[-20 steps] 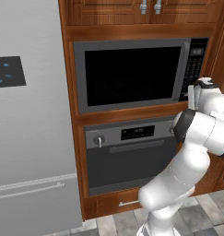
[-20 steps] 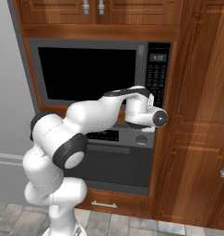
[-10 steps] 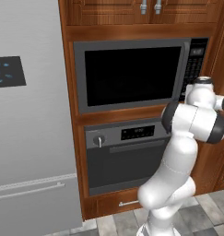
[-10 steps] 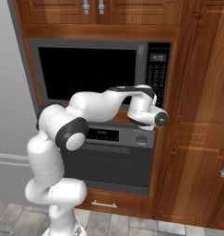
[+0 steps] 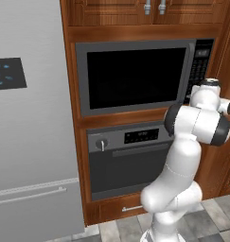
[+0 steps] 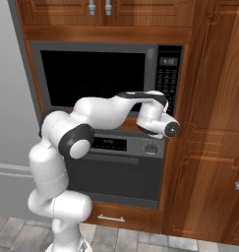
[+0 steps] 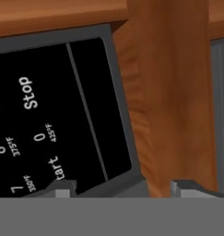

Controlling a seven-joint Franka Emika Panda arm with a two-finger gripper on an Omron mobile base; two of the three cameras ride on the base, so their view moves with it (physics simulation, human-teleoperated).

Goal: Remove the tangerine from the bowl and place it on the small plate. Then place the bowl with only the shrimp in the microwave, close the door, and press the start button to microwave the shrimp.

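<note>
The microwave (image 5: pixel 135 75) is built into the wooden cabinet wall, with its dark door shut. Its control panel (image 6: pixel 167 74) runs down the right side. My gripper (image 7: pixel 127 188) is open, holds nothing, and sits close in front of the panel's lower corner. The left fingertip (image 7: pixel 62 186) is just below the Start label (image 7: pixel 56 168); the Stop label (image 7: pixel 29 92) is higher up. My hand (image 5: pixel 208 90) hovers by the panel's bottom end. The bowl, the tangerine, the shrimp and the small plate are out of view.
A grey oven (image 5: pixel 130 160) with a knob sits directly under the microwave. A tall grey fridge (image 5: pixel 31 142) stands to the left. Wooden cabinet doors (image 6: pixel 214 147) fill the right side, and a wood trim strip (image 7: pixel 168 92) borders the panel.
The elbow and forearm have swung round and the arm now stands more upright, while the hand has stayed by the lower end of the control panel.
</note>
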